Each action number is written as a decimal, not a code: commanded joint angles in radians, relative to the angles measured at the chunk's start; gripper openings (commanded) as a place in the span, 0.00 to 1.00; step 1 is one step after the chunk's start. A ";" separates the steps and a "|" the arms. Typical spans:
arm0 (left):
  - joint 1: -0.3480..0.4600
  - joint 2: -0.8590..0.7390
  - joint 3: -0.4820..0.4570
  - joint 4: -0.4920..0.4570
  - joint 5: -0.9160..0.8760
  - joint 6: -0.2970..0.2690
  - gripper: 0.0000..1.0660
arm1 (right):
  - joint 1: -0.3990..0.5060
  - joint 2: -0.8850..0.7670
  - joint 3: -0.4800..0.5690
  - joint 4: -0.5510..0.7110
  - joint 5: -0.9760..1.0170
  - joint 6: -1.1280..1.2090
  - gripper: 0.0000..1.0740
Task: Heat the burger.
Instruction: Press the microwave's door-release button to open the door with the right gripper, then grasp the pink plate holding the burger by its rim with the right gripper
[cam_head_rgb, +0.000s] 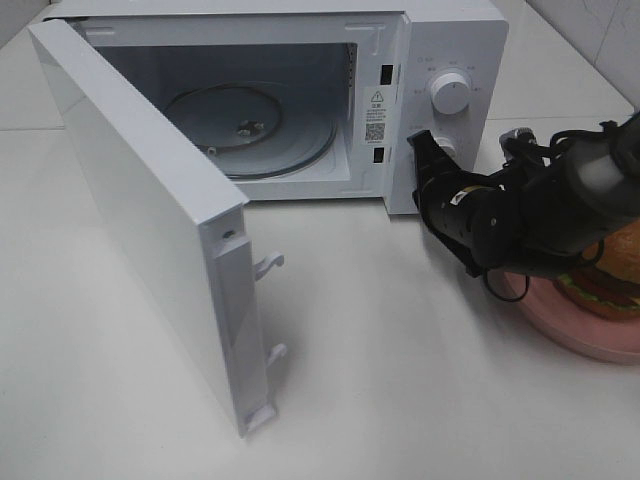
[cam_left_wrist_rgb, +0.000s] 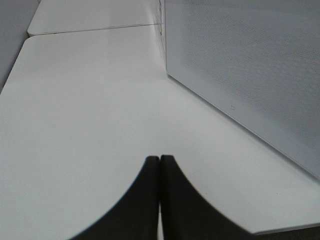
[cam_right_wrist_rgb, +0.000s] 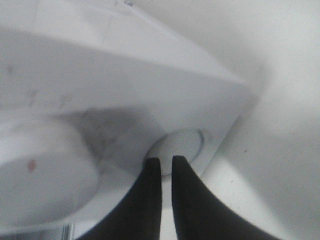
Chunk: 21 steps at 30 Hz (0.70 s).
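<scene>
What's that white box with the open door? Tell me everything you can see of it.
It is a white microwave with a glossy shell, standing upright on the pale table. Its door is swung wide open to the left, two latch hooks showing on its edge. Inside, the round glass turntable is bare. The right-hand panel carries a large round knob and, below it, a second knob, where the right gripper sits, slightly parted. A warning sticker sits on the inner frame.

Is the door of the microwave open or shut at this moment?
Open: the door stands swung out to the left, and the glass turntable inside the microwave shows.
</scene>
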<state>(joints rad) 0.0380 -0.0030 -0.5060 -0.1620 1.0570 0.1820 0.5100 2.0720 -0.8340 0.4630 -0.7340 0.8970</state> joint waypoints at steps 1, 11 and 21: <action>0.003 -0.021 0.000 0.003 -0.008 0.000 0.00 | 0.015 -0.045 0.023 -0.119 -0.050 -0.042 0.10; 0.003 -0.021 0.000 0.003 -0.008 0.000 0.00 | 0.015 -0.112 0.073 -0.495 -0.056 -0.184 0.11; 0.003 -0.021 0.000 0.003 -0.008 0.000 0.00 | 0.015 -0.127 0.072 -0.826 -0.040 -0.387 0.12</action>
<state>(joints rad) 0.0380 -0.0030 -0.5060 -0.1620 1.0570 0.1820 0.5230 1.9560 -0.7600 -0.3280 -0.7720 0.5370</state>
